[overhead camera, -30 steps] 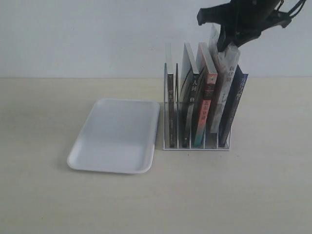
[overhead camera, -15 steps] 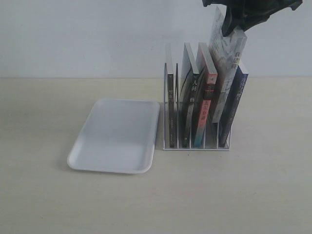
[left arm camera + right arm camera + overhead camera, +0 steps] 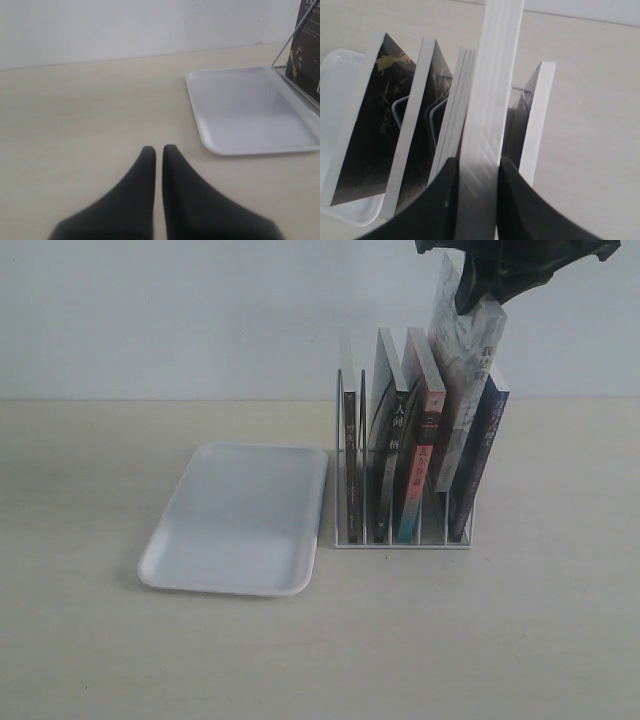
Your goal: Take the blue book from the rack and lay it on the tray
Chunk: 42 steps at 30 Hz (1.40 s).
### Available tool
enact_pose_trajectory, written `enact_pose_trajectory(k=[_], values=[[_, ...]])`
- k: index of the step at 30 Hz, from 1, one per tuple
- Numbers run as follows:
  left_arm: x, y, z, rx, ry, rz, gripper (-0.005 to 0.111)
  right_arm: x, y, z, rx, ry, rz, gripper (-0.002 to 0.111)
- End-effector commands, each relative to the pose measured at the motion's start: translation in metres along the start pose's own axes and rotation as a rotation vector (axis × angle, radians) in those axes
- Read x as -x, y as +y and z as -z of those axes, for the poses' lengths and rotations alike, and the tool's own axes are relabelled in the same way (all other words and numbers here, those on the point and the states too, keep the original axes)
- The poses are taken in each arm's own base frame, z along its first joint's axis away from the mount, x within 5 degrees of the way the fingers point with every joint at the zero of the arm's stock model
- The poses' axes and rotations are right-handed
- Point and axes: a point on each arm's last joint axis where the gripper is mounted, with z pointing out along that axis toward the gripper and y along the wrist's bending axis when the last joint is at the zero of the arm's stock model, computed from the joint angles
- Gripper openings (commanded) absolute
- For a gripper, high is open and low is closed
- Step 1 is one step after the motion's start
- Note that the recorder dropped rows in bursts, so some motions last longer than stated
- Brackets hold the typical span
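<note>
The blue book [image 3: 483, 455] stands in the rightmost slot of the wire rack [image 3: 400, 540], its dark blue spine facing out; its page edge [image 3: 538, 115] shows in the right wrist view. My right gripper [image 3: 478, 298] [image 3: 476, 162] is shut on the neighbouring pale-spined book [image 3: 462, 390] [image 3: 495, 75], which is lifted partway out of its slot and leans. The white tray [image 3: 240, 515] [image 3: 250, 105] lies empty left of the rack. My left gripper [image 3: 158, 148] hovers shut over the table near the tray and holds nothing.
Three other books stand in the rack: a black-spined one [image 3: 350, 455], another dark one [image 3: 388, 455] and a red-topped one [image 3: 420, 460]. A white wall runs behind the beige table [image 3: 520, 640].
Over the last second my right gripper rose, pulling the pale-spined book higher out of the rack. Since half a second ago nothing has moved. The blue book stayed put.
</note>
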Motion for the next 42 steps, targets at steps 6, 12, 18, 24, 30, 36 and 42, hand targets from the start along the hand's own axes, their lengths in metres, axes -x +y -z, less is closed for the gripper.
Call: enact_pose_trajectory(k=[6,12,18,24,30,36,42], values=[[0.003,0.0,0.001,0.001,-0.022,0.006,0.005,0.005,-0.002,-0.019,-0.011,-0.005,0.005,0.0],[0.003,0.0,0.001,0.001,-0.022,0.006,0.005,0.003,-0.001,-0.026,0.0,0.021,-0.003,0.0],[0.003,0.0,0.001,0.001,-0.022,0.006,0.005,0.002,-0.002,-0.035,-0.004,0.038,0.006,0.0],[0.003,0.0,0.001,0.001,-0.022,0.006,0.005,0.002,-0.002,-0.036,-0.002,0.04,0.015,0.028],[0.003,0.0,0.001,0.001,-0.022,0.006,0.005,0.003,-0.001,-0.035,-0.001,0.03,0.015,0.035],[0.003,0.0,0.001,0.001,-0.022,0.006,0.005,0.005,0.0,-0.016,0.004,-0.015,0.017,0.035],[0.003,0.0,0.001,0.001,-0.022,0.006,0.005,-0.001,0.023,0.013,0.152,-0.011,0.072,0.035]])
